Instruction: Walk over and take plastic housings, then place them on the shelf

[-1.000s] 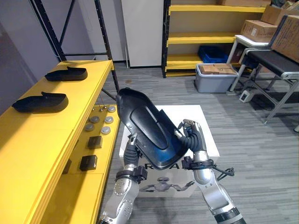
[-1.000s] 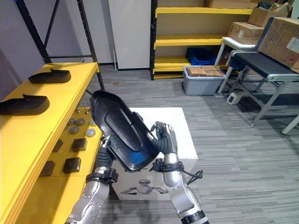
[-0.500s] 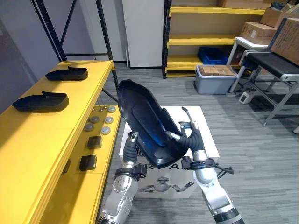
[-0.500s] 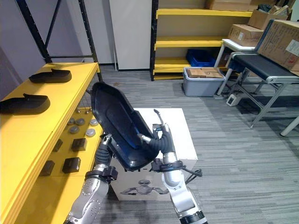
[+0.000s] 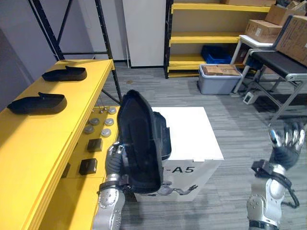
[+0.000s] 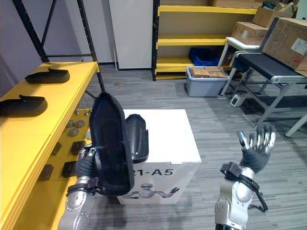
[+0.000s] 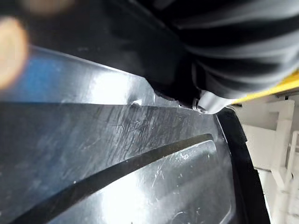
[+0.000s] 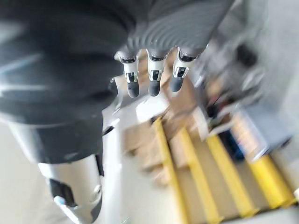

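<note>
While the left hand (image 5: 114, 157) sits low at the left edge of the big black plastic housing (image 5: 139, 139), that housing stands pretty much upright and with its hollow inner face to the head camera, right in front of the white box (image 5: 192, 139). The left wrist view shows its glossy, scratched surface up close, touching the hand's dark cover. How far that hand is closed I honestly can't tell, since most of it is tucked behind the shell.

The right hand (image 6: 256, 148) is well off to the right, raised over the grey floor, wide open with straight fingers (image 8: 153, 79) and nothing in it.

Over on the left, the yellow shelf (image 5: 43, 139) has a far housing (image 5: 64, 73) and a near housing (image 5: 33, 103) lying flat on its top board, a bit apart from each other. On the lower board beside the held piece there are some grey discs (image 5: 98, 125) and a couple of dark blocks (image 5: 94, 144). A grey bin (image 5: 219, 79) sits on the floor further back.
</note>
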You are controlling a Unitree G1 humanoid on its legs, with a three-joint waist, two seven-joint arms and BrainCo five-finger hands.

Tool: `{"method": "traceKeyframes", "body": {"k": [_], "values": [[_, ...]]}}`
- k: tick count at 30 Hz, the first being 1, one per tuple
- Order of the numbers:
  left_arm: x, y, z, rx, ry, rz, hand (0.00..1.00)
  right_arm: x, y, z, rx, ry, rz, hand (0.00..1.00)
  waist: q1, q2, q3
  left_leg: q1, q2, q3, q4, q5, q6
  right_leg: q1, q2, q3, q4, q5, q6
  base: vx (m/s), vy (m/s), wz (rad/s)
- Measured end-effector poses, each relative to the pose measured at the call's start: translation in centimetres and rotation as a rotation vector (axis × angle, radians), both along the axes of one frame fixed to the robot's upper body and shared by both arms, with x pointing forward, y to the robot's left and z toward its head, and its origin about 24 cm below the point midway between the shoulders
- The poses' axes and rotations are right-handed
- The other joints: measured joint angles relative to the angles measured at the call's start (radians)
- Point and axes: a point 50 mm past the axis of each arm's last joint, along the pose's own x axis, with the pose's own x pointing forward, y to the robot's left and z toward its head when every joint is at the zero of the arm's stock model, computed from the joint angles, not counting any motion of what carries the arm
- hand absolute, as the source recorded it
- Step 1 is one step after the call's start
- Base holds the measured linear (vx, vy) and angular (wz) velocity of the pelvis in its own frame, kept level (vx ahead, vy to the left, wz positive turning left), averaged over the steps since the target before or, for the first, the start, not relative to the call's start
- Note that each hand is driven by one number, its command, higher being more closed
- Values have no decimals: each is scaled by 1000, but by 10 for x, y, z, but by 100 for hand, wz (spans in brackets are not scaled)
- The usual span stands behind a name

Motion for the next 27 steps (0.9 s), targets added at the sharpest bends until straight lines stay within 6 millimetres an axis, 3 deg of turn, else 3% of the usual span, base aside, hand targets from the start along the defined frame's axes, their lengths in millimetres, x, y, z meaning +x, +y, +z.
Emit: {"method": "traceKeyframes", "body": {"k": [3,7,11,13,17,19,20,22,23,25,27], "values": [[-13,10,-6,17,33,39,100,-35,-4,-60,29,342,12,0,-8,1,1,-3,5,-1,0,-2,-2,2,1,-1,-7,0,0,0,0,0],[-24,10,-14,35,76,17,100,-81,4,-116,138,644,53,0,-8,3,4,-4,5,-2,0,-2,-2,10,1,-3,-8,0,0,0,0,1],[-29,6,-17,25,89,-2,100,-111,24,-146,241,798,114,0,-6,3,15,13,7,-9,-3,-7,-5,35,-1,-10,-9,-2,1,-20,0,6],[-32,4,-15,18,83,-7,100,-123,45,-158,267,872,205,0,-2,3,16,11,6,-22,-4,-17,-6,39,-2,-23,-7,-7,7,-47,-3,14],[-36,1,-11,-4,67,5,100,-128,71,-167,270,945,338,0,9,-2,25,9,-8,-75,-4,-14,-4,46,-19,-86,38,-44,19,-23,-12,44],[-33,0,-6,-5,44,-1,100,-126,81,-170,256,964,394,0,18,-7,29,-18,-30,-146,6,-2,1,49,-41,-165,72,-66,16,-4,-22,148],[-26,-1,0,-5,8,-2,100,-116,89,-169,230,959,437,0,18,-13,35,-89,-47,-159,49,-19,32,51,-75,-293,94,-80,23,-1,-11,201],[-18,-4,7,-10,-28,-8,100,-105,90,-168,215,945,445,0,17,-18,53,-141,-32,-28,116,-47,69,65,-107,-392,97,-81,24,20,15,209],[-13,-6,11,-18,-51,1,100,-94,86,-167,180,944,454,0,23,-8,64,-187,14,122,190,-59,83,74,-118,-457,104,-82,26,57,60,171],[-8,-8,12,-24,-60,6,100,-81,81,-163,145,928,458,0,22,-1,77,-211,62,285,250,-61,88,102,-137,-541,140,-99,52,107,94,149],[-8,-7,10,-23,-47,17,100,-75,80,-161,115,926,472,0,23,-7,77,-209,23,295,230,-70,94,127,-171,-592,143,-102,54,170,177,131]]}}
